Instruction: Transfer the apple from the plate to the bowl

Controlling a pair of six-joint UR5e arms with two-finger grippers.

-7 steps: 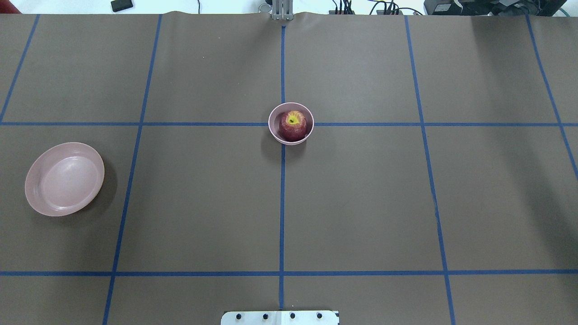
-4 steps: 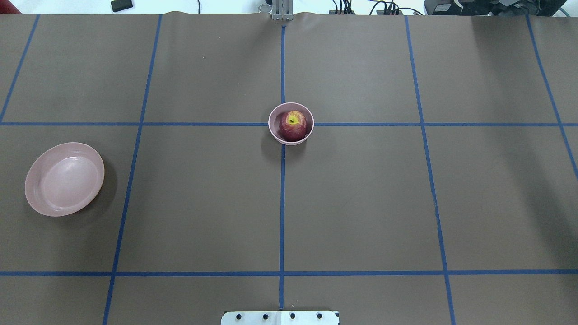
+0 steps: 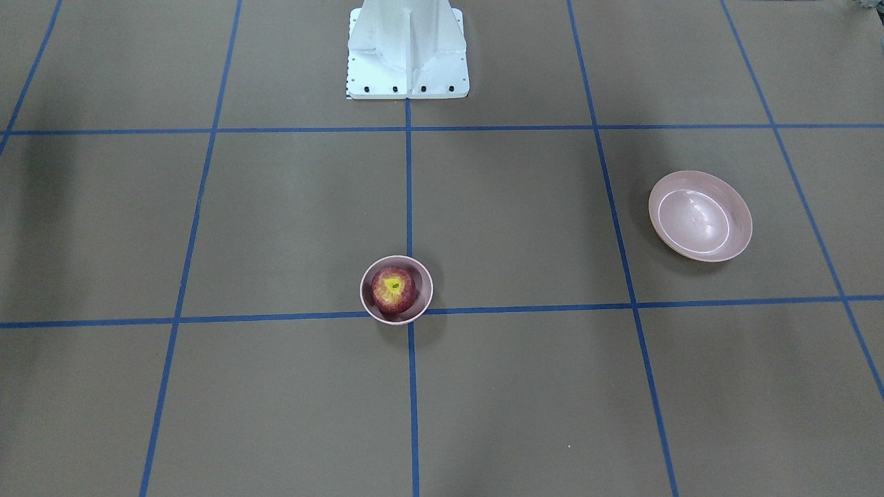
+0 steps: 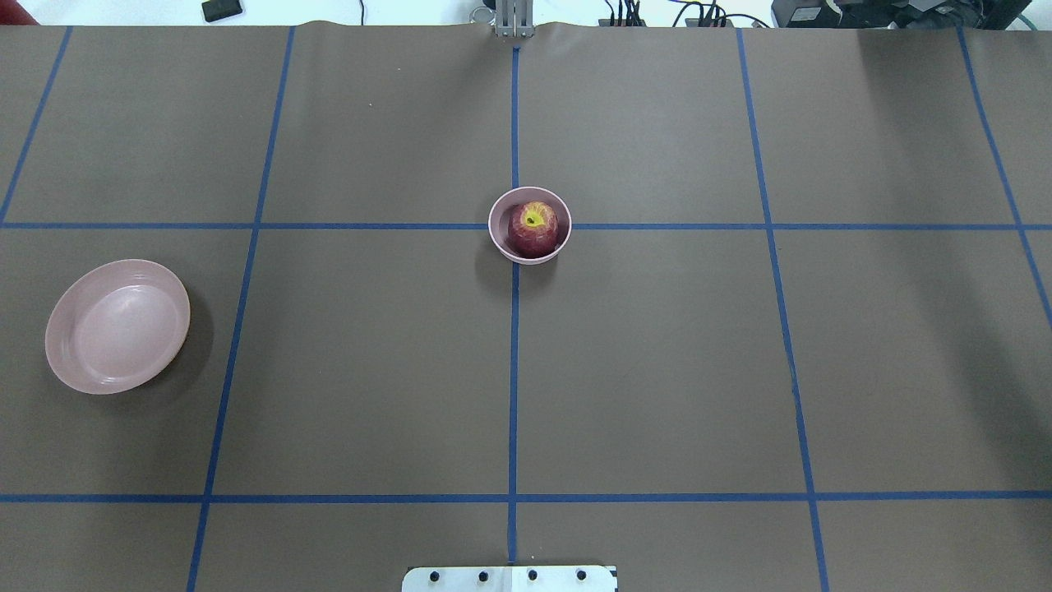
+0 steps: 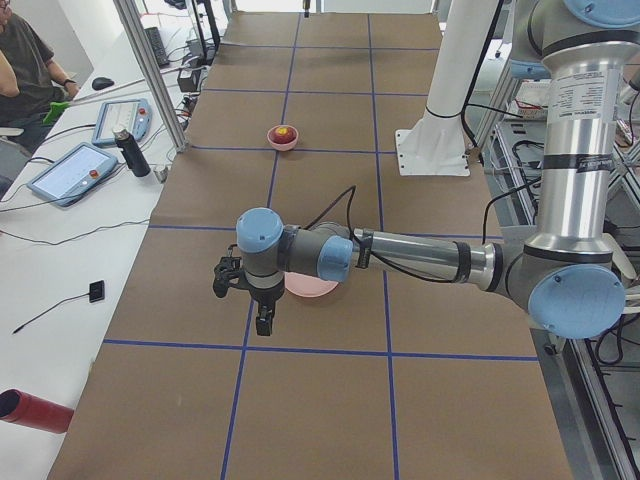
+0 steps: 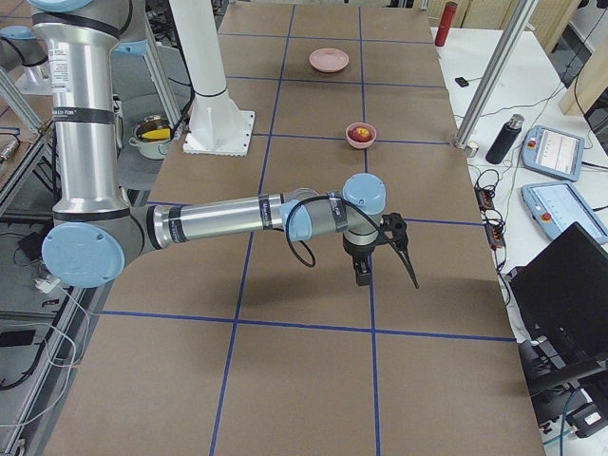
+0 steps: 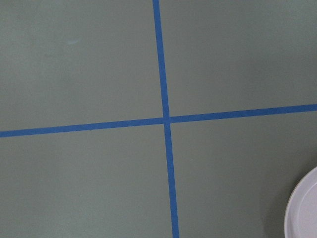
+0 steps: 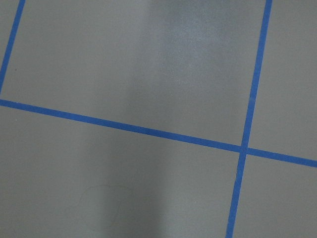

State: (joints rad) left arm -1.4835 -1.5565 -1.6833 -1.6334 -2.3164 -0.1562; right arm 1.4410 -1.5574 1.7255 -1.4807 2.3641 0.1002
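The dark-red apple (image 4: 532, 226) with a yellow stem patch sits inside the small deep pink bowl (image 4: 498, 236) at the table's centre; both also show in the front view, apple (image 3: 394, 288) in bowl (image 3: 367, 301). The wide pink plate (image 4: 117, 326) lies empty at the left, at the right in the front view (image 3: 700, 216). My left gripper (image 5: 243, 300) hovers near the plate, seen only in the left side view; I cannot tell if it is open. My right gripper (image 6: 388, 275) hovers over bare table, seen only in the right side view; I cannot tell its state.
The robot base (image 3: 407, 48) stands at the table's robot-side edge. Tablets (image 5: 70, 170), a bottle (image 5: 130, 152) and a seated operator (image 5: 20, 60) are beyond the far edge. A laptop (image 6: 565, 285) sits off the table. The plate's rim (image 7: 304, 213) shows in the left wrist view.
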